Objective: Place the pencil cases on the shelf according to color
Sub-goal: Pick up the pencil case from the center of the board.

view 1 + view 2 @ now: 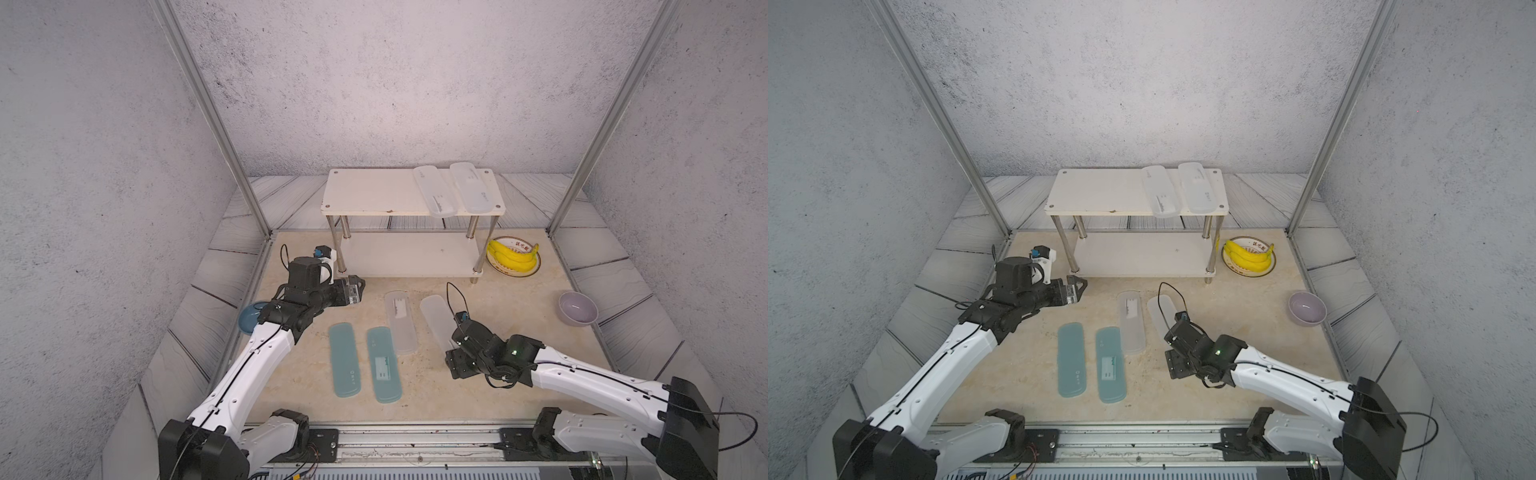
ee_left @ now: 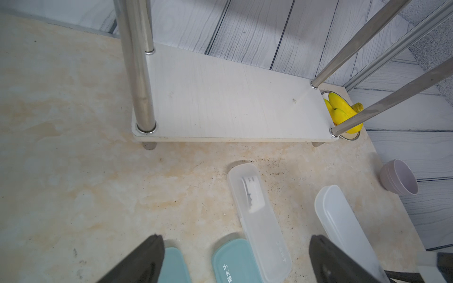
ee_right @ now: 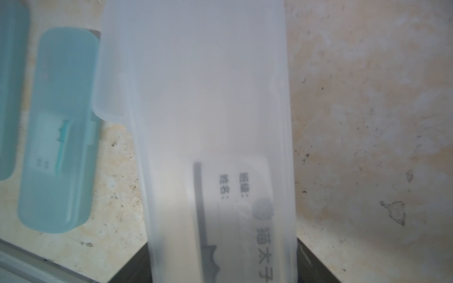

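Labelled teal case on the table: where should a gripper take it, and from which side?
Probably across its narrow width, near the middle or the end nearer the robot, coming straight down. The labelled teal case lies flat, so only its long edges offer a pinch. The frosted case crowds its far end, while a gap separates it from the other teal case.

The shelf point(image 1: 365, 195), two white boards on four shiny metal legs, stands at the surface's back edge. At its top board's right end, two frosted white cases lie side by side: the inner shelved case point(image 1: 433, 191), slightly overhanging the front, and the outer shelved case point(image 1: 473, 188). Mid-surface, the left teal case point(image 1: 344, 360) and right teal case point(image 1: 383, 364) lie flat and parallel. Just beside them lies the flat white case point(image 1: 400, 322). The gripped white case point(image 1: 436, 318) has its near end clamped in the right pincer point(image 3: 223, 269).
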Action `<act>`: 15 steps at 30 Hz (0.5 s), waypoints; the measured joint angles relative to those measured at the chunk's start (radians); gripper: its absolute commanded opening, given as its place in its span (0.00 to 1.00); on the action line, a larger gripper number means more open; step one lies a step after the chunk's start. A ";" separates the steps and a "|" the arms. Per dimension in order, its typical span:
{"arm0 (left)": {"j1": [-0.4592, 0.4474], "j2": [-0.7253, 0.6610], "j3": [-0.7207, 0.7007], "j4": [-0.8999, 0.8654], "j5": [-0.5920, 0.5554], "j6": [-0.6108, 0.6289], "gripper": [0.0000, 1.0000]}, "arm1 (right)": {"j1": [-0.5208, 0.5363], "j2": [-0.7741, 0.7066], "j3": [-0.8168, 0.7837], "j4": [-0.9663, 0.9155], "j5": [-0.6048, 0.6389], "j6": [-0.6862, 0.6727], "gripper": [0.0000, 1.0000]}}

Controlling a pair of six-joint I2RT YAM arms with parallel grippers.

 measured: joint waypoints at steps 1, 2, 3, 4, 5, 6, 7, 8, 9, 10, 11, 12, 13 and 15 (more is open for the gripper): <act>0.000 -0.001 0.000 0.000 -0.001 -0.004 0.99 | 0.000 -0.006 0.016 -0.010 0.001 -0.006 0.43; 0.000 -0.003 0.000 0.000 -0.004 -0.009 0.99 | 0.000 -0.013 0.034 -0.020 0.002 -0.015 0.43; 0.000 -0.005 0.000 0.000 -0.007 -0.013 0.99 | 0.000 -0.017 0.048 -0.031 0.002 -0.023 0.43; 0.000 -0.006 0.002 0.000 -0.011 -0.018 0.99 | 0.000 -0.021 0.066 -0.043 0.003 -0.031 0.42; 0.000 -0.008 0.004 0.000 -0.017 -0.023 0.99 | 0.000 -0.024 0.082 -0.054 0.003 -0.041 0.42; 0.000 -0.010 0.010 -0.001 -0.022 -0.026 0.99 | 0.000 -0.025 0.100 -0.064 0.004 -0.049 0.42; 0.000 -0.012 0.017 -0.002 -0.027 -0.029 0.99 | 0.000 -0.026 0.122 -0.078 0.005 -0.056 0.42; 0.000 -0.015 0.026 -0.003 -0.038 -0.031 0.99 | 0.001 -0.026 0.152 -0.098 0.006 -0.063 0.42; 0.000 -0.018 0.034 -0.004 -0.043 -0.033 0.99 | 0.001 -0.026 0.180 -0.109 0.007 -0.068 0.42; 0.000 -0.022 0.044 -0.004 -0.051 -0.034 0.99 | 0.001 -0.026 0.215 -0.117 0.007 -0.072 0.42; 0.000 -0.026 0.055 -0.003 -0.061 -0.035 0.99 | 0.001 -0.025 0.254 -0.121 0.007 -0.077 0.42; 0.000 -0.029 0.064 -0.003 -0.067 -0.035 0.99 | 0.001 -0.024 0.288 -0.120 0.008 -0.081 0.42; 0.000 -0.032 0.074 -0.002 -0.076 -0.034 0.99 | 0.001 -0.021 0.324 -0.117 0.009 -0.089 0.42; 0.000 -0.032 0.098 -0.002 -0.092 -0.032 0.99 | 0.001 -0.012 0.382 -0.100 0.020 -0.103 0.42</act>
